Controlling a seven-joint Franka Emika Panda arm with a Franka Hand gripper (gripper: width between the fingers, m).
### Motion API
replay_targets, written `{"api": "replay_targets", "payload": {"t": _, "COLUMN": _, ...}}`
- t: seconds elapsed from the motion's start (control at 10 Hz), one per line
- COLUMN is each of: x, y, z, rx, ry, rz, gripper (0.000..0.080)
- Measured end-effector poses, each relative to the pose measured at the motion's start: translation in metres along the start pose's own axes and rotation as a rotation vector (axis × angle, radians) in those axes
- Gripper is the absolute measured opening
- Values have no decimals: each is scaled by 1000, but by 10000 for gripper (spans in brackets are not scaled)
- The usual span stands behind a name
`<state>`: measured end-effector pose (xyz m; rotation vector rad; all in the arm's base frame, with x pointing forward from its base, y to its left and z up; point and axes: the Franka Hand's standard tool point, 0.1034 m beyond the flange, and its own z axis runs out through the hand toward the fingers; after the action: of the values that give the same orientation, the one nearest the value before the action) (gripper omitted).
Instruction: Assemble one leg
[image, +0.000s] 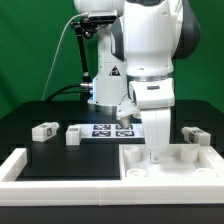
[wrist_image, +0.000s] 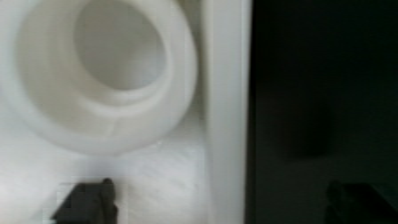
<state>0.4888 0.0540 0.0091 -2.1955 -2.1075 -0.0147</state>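
Three legs, small white blocks with code tags, lie on the black table in the exterior view: one (image: 43, 130) at the exterior view's left, one (image: 73, 135) beside it, and one (image: 195, 135) at the right. The large white panel (image: 200, 168) with raised rim lies front right. My gripper (image: 155, 154) reaches down onto the panel near its left part. In the wrist view my gripper (wrist_image: 224, 203) is open, its dark fingertips (wrist_image: 86, 201) wide apart with the panel's raised rim between them. A round socket (wrist_image: 107, 60) of the panel (wrist_image: 160, 170) shows close below.
The marker board (image: 105, 130) lies mid-table behind the panel. A white raised border (image: 20, 165) runs along the front left. The robot base (image: 105, 75) stands at the back. The panel's edge meets black table (wrist_image: 320, 100) in the wrist view.
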Motion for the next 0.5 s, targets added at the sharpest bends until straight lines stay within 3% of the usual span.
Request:
{"api": "replay_targets", "payload": {"t": 0.1, "x": 0, "y": 0, "z": 0, "rx": 0, "ry": 0, "rz": 0, "gripper": 635}}
{"api": "replay_targets", "payload": {"t": 0.5, "x": -1, "y": 0, "z": -1, "rx": -1, "ry": 0, "rz": 3, "gripper": 649}}
